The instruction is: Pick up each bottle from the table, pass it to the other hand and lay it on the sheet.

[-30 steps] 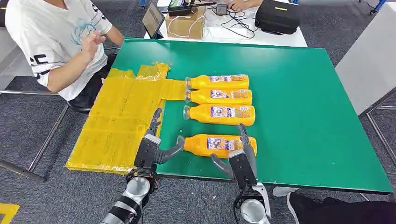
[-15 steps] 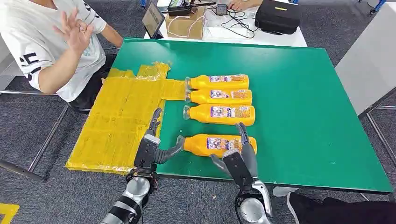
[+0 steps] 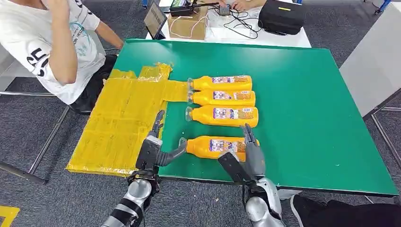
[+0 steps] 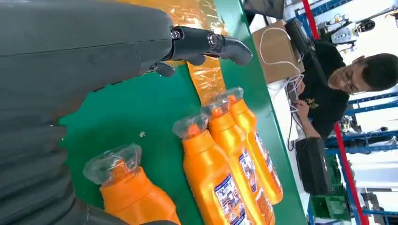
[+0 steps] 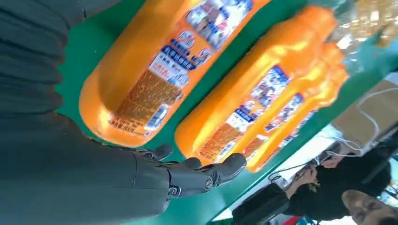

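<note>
Several orange bottles lie on their sides on the green table point(image 3: 302, 109), caps toward the yellow sheet point(image 3: 120, 120). The nearest bottle point(image 3: 217, 146) lies apart from the row of three point(image 3: 226, 98), close to the front edge. My left hand point(image 3: 154, 147) is open over the sheet's edge, its thumb reaching toward that bottle's wrapped cap point(image 4: 111, 161). My right hand point(image 3: 246, 158) is open beside the bottle's base end, its fingers point(image 5: 202, 175) stretched past the base point(image 5: 141, 84) and holding nothing. The row's bottles point(image 4: 220, 183) lie just beyond.
A person in a white shirt point(image 3: 45, 45) sits at the table's far left, by the sheet. Behind the table stand a cardboard box point(image 3: 189, 24), a tablet point(image 3: 155, 19) and a black bag point(image 3: 282, 16). Both hands are close to the table's front edge point(image 3: 283, 188).
My right hand has shifted a little to the right and turned at the bottle's base end. The person has raised an arm to the head. My left hand has not moved.
</note>
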{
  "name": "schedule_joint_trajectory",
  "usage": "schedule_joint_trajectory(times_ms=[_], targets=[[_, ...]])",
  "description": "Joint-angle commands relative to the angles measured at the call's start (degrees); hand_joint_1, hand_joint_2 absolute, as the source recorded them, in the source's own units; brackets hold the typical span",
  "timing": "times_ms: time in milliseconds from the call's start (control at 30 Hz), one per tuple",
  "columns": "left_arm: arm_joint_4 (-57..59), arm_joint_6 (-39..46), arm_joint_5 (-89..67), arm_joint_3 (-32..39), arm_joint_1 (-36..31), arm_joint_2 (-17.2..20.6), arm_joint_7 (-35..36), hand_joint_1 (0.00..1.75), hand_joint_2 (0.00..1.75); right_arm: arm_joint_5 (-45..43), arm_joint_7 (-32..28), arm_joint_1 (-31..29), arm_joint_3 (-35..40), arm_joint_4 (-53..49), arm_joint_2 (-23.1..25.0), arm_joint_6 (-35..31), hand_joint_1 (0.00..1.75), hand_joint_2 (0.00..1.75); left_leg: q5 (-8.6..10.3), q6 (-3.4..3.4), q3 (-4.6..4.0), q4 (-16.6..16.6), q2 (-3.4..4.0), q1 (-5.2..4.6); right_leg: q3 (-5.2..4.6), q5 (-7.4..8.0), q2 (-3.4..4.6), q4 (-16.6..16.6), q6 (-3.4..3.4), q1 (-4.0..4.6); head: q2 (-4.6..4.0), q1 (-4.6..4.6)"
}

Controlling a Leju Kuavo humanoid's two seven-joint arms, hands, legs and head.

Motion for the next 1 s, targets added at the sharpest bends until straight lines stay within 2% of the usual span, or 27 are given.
schedule_joint_trajectory(times_ms=[33,267,367,400,467,600,633,967,1000], targets=[[1.47,-1.74,-0.55,0.1,-1.22,0.49,1.35,0.0,1.75,7.91,4.53,-6.58,1.4,11.26,-4.12,1.88,0.0,1.75,-0.11,-0.06,0.32,-0.04,0.08,0.07,0.33,-0.07,0.04,-0.1,-0.08,0.08,0.0,0.0],[0.92,-3.51,0.5,1.14,-0.19,0.34,1.78,0.0,1.75,16.64,9.64,-9.6,3.83,15.33,-5.24,2.71,0.0,1.75,-0.14,-0.06,0.33,-0.01,0.15,0.06,0.33,-0.08,0.11,-0.07,-0.09,0.08,0.02,0.0],[1.23,-4.49,0.91,1.49,-0.17,0.43,2.02,0.0,1.75,19.12,11.49,-11.31,5.52,16.97,-5.75,4.91,0.0,1.75,-0.1,-0.05,0.26,-0.02,0.13,0.04,0.25,-0.05,0.1,-0.06,-0.07,0.05,0.02,0.0],[1.34,-4.72,1.02,1.67,-0.29,0.33,2.03,0.0,1.75,19.73,11.86,-11.92,6.15,17.86,-6.02,5.71,0.0,1.75,-0.22,-0.08,0.46,0.01,0.24,0.09,0.45,-0.12,0.2,-0.06,-0.12,0.11,0.0,0.0],[1.34,-4.72,1.02,1.67,-0.29,0.33,2.03,0.0,1.75,19.73,11.86,-11.92,6.15,17.86,-6.02,5.71,0.0,1.75,-0.08,-0.05,0.23,-0.01,0.11,0.05,0.24,-0.04,0.07,-0.06,-0.07,0.06,0.0,0.0],[0.8,-6.68,2.15,2.51,0.12,0.01,2.73,0.0,1.75,24.29,15.55,-14.42,8.7,23.38,-6.81,10.37,0.0,1.75,-0.11,-0.05,0.29,0.0,0.13,0.06,0.29,-0.05,0.1,-0.06,-0.08,0.07,0.0,0.02],[0.95,-6.87,2.47,2.86,0.29,0.06,2.8,0.0,1.75,24.74,15.68,-14.85,9.17,24.62,-6.98,11.22,0.23,1.75,-0.19,-0.07,0.44,0.01,0.17,0.09,0.45,-0.11,0.13,-0.08,-0.11,0.11,0.0,0.0],[1.07,-6.89,2.49,2.95,0.37,0.13,2.77,0.0,1.75,24.75,15.68,-14.94,9.19,24.97,-7.01,11.39,0.23,1.75,-0.07,-0.05,0.41,-0.03,0.02,0.07,0.44,-0.04,-0.02,-0.1,-0.07,0.09,0.0,0.02],[1.07,-6.89,2.49,2.95,0.37,0.13,2.77,0.0,1.75,24.75,15.68,-14.94,9.19,24.97,-7.01,11.39,1.47,1.75,-0.14,-0.08,0.57,-0.01,0.04,0.11,0.61,-0.1,-0.02,-0.11,-0.11,0.13,0.0,0.0]])
